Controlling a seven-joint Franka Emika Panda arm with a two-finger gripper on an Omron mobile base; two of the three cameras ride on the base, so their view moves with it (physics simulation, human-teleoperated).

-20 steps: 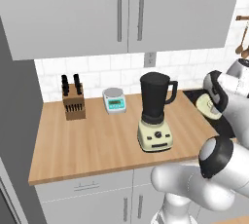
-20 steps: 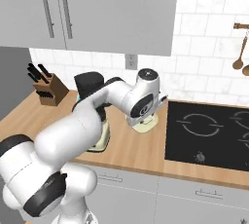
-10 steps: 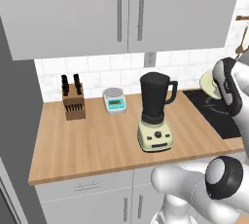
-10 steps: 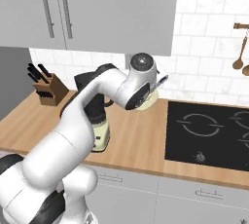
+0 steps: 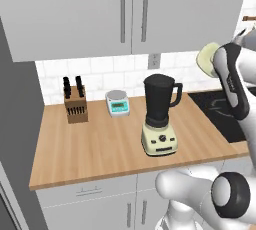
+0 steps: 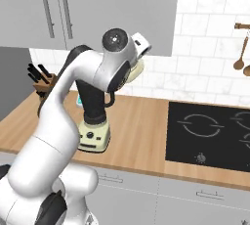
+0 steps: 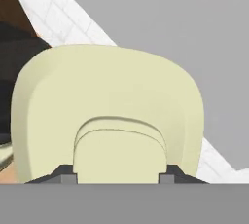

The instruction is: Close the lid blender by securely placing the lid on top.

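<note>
Seen from the hand, the tool (image 7: pixel 116 179) is closed on the lid (image 7: pixel 109 111), its two dark tips flanking the raised knob of the pale cream disc. From the left base camera, the lid (image 5: pixel 207 57) hangs in the air, well above the tabletop (image 5: pixel 100 149) and up and to the right of the blender (image 5: pixel 159 115), level with the bottom of the wall cabinets (image 5: pixel 130 11). The blender's dark jar stands open on its cream base. Behind and left of the blender sit the kitchen scale (image 5: pixel 117 102) and, farther left, the knife block (image 5: pixel 75 101); the black hob (image 6: pixel 210 133) lies to its right.
</note>
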